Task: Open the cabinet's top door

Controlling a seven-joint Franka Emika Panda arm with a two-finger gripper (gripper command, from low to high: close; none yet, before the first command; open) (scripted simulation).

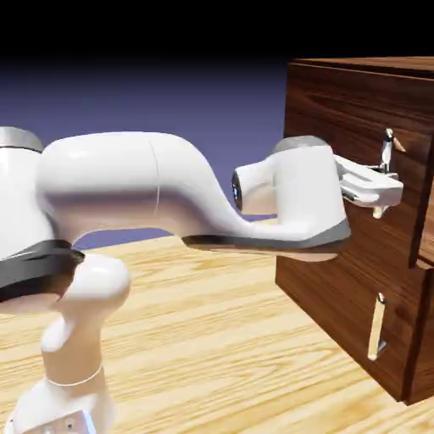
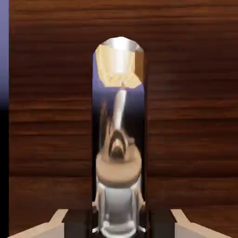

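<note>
Pincer [image 1: 379, 188] clamped shut on silver handle [image 1: 386, 151] of top door [image 1: 356, 127], at cabinet [image 1: 339, 280] front's 3 o'clock side. Lower handle [image 1: 376, 325] at 6 o'clock, untouched.

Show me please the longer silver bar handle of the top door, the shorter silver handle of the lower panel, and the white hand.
Longer silver bar handle [image 2: 120, 139]: hand view, its mirror-like middle.
Shorter silver handle [image 1: 376, 326]: exterior view, middle of the bar.
White hand [image 1: 383, 188]: exterior view, at its fingertips.
</note>
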